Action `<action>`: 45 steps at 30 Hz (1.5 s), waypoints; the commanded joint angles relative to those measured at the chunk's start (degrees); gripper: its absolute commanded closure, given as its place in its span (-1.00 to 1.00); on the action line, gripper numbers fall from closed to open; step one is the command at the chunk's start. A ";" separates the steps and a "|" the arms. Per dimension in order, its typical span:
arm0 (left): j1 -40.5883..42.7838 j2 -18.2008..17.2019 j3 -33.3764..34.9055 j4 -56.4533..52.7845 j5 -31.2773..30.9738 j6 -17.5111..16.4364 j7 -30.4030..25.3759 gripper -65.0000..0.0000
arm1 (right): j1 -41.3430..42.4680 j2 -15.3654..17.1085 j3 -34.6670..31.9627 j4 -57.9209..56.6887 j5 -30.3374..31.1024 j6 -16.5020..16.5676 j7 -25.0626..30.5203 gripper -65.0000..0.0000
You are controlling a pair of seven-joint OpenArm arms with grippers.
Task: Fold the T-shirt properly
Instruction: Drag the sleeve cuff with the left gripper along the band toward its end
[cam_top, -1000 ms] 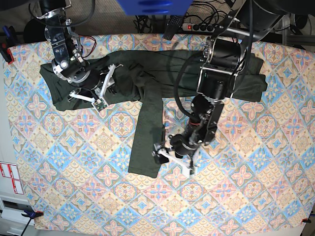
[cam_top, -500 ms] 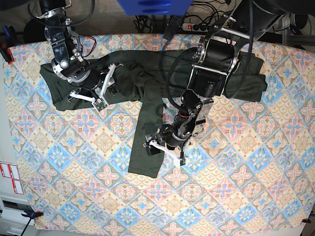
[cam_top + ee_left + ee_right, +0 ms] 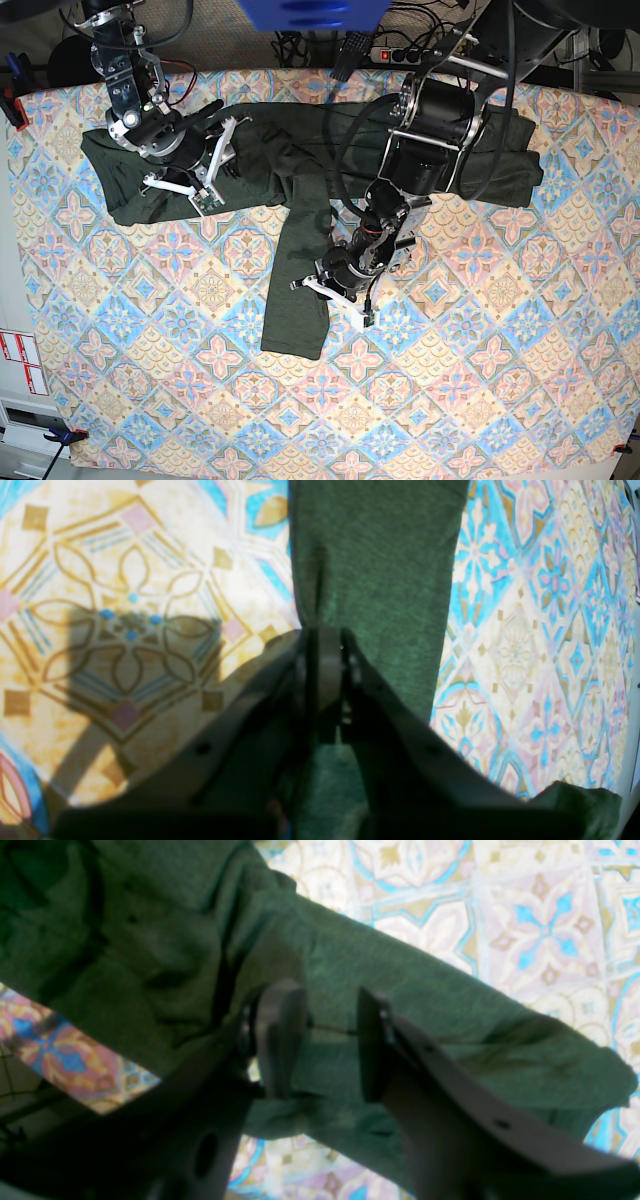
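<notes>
Left tool (image 3: 330, 290) clenched on the long sleeve of the T-shirt (image 3: 300, 190) (pinched at its edge). Right tool (image 3: 320, 1040) parted, jaws well above the bunched fabric, nothing gripped. Spread across the far half of the patterned worktop (image 3: 480, 380), sleeve trailing nearer.

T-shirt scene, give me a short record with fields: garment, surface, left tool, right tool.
garment: dark green T-shirt, spread across the top, one long sleeve hanging down toward the middle
surface: patterned cloth
left tool: shut, pinching the sleeve's edge
right tool: jaws apart, fabric only beneath them, over the bunched end of the shirt
</notes>
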 commanded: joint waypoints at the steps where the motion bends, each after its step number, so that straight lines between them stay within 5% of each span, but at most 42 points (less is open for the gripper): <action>1: -0.21 0.14 0.11 3.68 -0.40 -0.44 -0.64 1.00 | 0.48 0.45 0.30 1.06 0.25 -0.03 1.20 0.35; 27: 41.99 -21.92 -1.21 69.79 -0.40 5.72 -0.82 1.00 | -0.22 0.45 0.30 1.41 0.25 -0.03 1.29 0.35; 45: 64.40 -22.62 -15.89 83.06 0.65 5.72 -0.64 1.00 | -0.22 0.27 0.04 1.32 0.25 -0.03 1.29 0.35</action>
